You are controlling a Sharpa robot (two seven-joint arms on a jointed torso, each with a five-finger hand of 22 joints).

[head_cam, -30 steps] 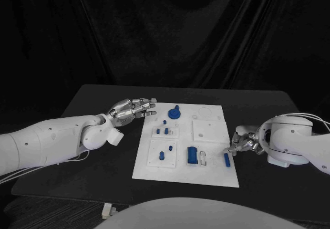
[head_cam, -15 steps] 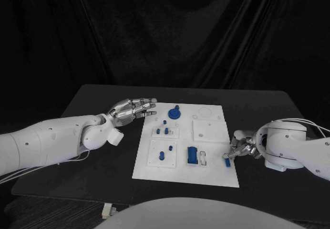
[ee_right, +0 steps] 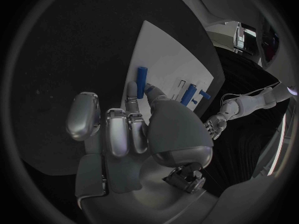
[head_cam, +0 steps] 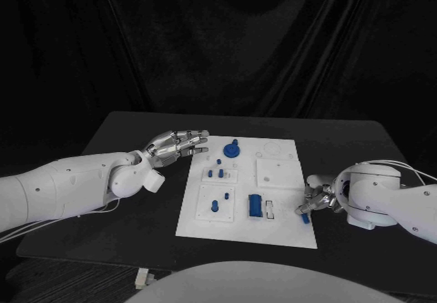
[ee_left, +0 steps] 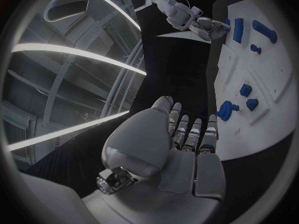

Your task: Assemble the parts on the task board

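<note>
The white task board (head_cam: 278, 173) lies in the middle of the black table. My right hand (head_cam: 319, 197) is at the board's right edge, where its thumb and a fingertip (ee_right: 132, 91) pinch the far end of a blue bar (head_cam: 303, 218) (ee_right: 142, 76) that lies on the board's right rim. My left hand (head_cam: 177, 144) hovers just off the board's far left corner with its fingers (ee_left: 190, 132) stretched out and nothing in them. On the board are a blue round part with a knob (head_cam: 231, 150), small blue pegs (head_cam: 215, 172) and a blue block (head_cam: 255, 205).
Two blue pegs stand in the near left panel, and a white slot (head_cam: 269, 208) sits beside the blue block. Bare black table (head_cam: 136, 221) surrounds the board on all sides. The left wrist view shows the right hand (ee_left: 209, 27) at the board's far side.
My right hand has drawn slightly toward the table's near edge, and the blue bar has shifted the same way along the board's right rim. The left hand has stayed in place.
</note>
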